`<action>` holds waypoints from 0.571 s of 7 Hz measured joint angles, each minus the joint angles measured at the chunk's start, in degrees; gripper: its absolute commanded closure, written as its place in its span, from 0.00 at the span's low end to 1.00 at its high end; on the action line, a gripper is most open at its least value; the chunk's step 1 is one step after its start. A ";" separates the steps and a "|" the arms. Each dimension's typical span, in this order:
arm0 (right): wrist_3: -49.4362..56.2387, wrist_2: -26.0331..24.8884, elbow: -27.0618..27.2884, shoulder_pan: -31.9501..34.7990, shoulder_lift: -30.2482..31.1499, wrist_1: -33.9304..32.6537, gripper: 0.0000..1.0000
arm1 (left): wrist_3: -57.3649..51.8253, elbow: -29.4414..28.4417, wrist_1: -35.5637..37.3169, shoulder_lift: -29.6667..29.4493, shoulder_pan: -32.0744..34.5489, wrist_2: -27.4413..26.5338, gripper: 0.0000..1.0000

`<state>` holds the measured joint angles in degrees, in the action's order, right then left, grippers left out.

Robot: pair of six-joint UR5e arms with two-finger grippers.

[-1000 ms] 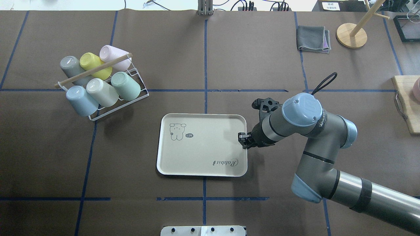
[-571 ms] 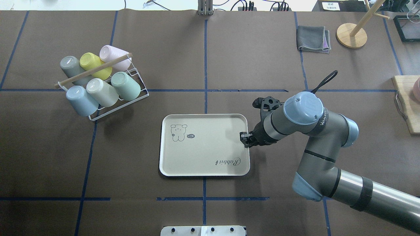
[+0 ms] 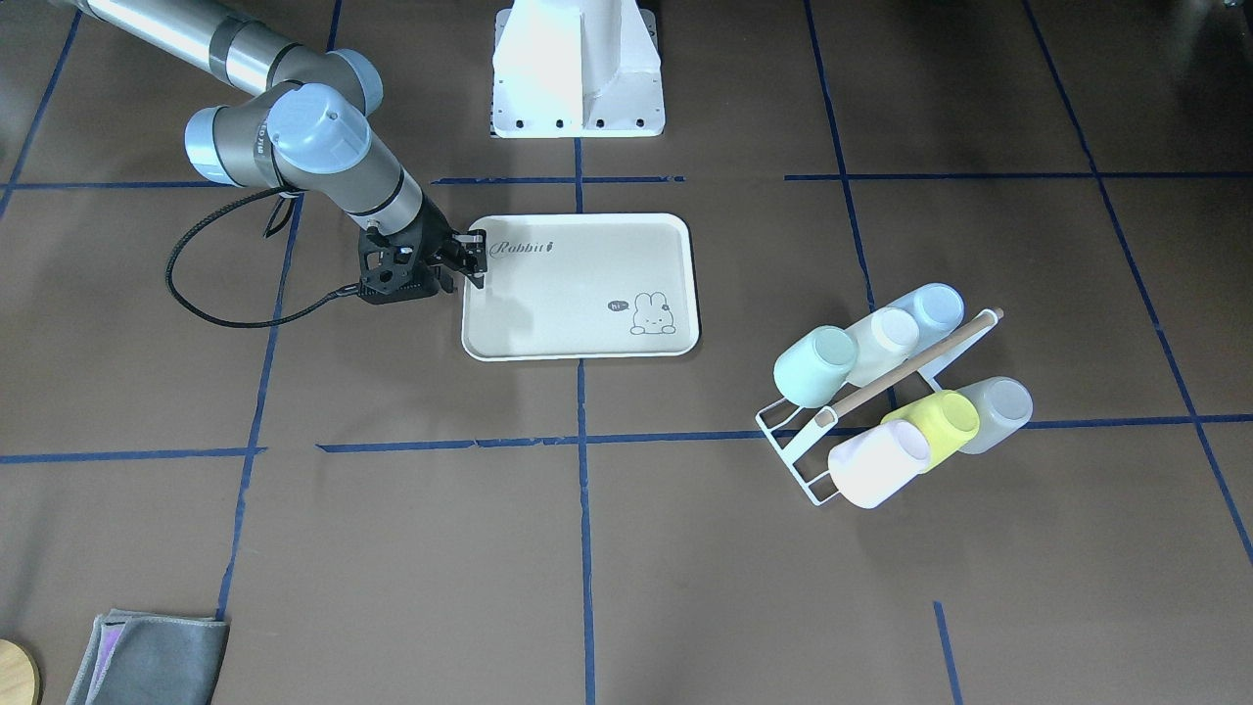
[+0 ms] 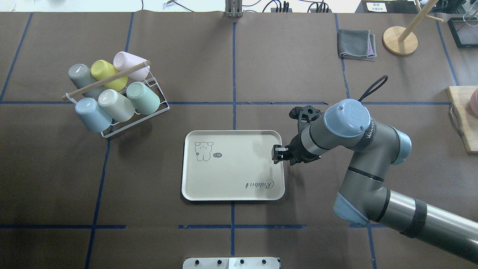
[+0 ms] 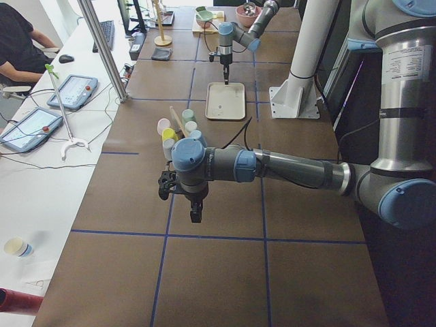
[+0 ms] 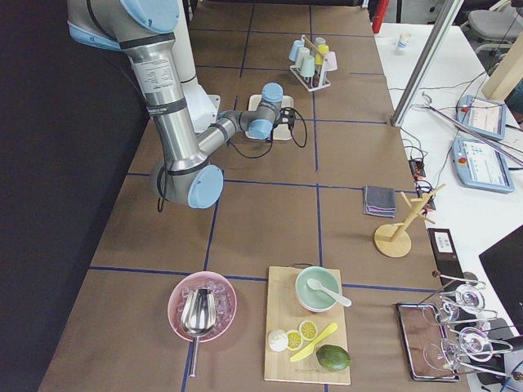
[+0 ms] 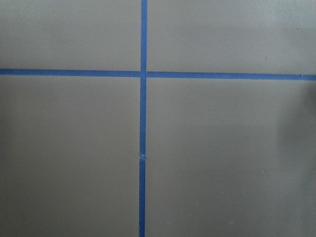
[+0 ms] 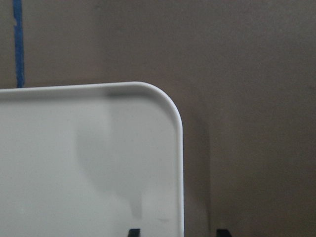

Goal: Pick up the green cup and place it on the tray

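The green cup [image 4: 142,98] lies tilted in a white wire rack [image 4: 163,108] at the far left, among other cups; it also shows in the front-facing view [image 3: 815,366]. The cream tray [image 4: 231,175] with the "Rabbit" script lies flat at the table's middle [image 3: 578,294]. My right gripper [image 4: 277,154] is at the tray's right rim, open and holding nothing. In the right wrist view its fingertips [image 8: 133,231] stand on either side of the rim of the tray [image 8: 74,163]. My left gripper [image 5: 195,211] shows only in the exterior left view, so I cannot tell whether it is open or shut.
The rack also holds a yellow-green cup [image 4: 106,73], a pale blue cup [image 4: 91,114] and others under a wooden rod. A grey cloth [image 4: 356,44] and a wooden stand [image 4: 400,40] are far right. A cutting board [image 4: 463,123] is at the right edge.
The tray first slid slightly right with my right gripper on its rim. The gripper has since begun to open at about the same spot on the rim, while the tray stayed still.
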<state>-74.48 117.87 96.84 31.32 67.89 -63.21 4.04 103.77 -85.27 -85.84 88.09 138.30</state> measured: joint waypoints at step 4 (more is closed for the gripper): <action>0.42 2.88 6.42 6.36 6.62 -0.33 0.00 | 3.72 10.55 -1.56 -6.97 -13.33 -4.07 0.00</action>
<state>-74.06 120.75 103.27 37.67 74.51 -63.55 7.76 114.32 -86.83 -92.81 74.76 134.24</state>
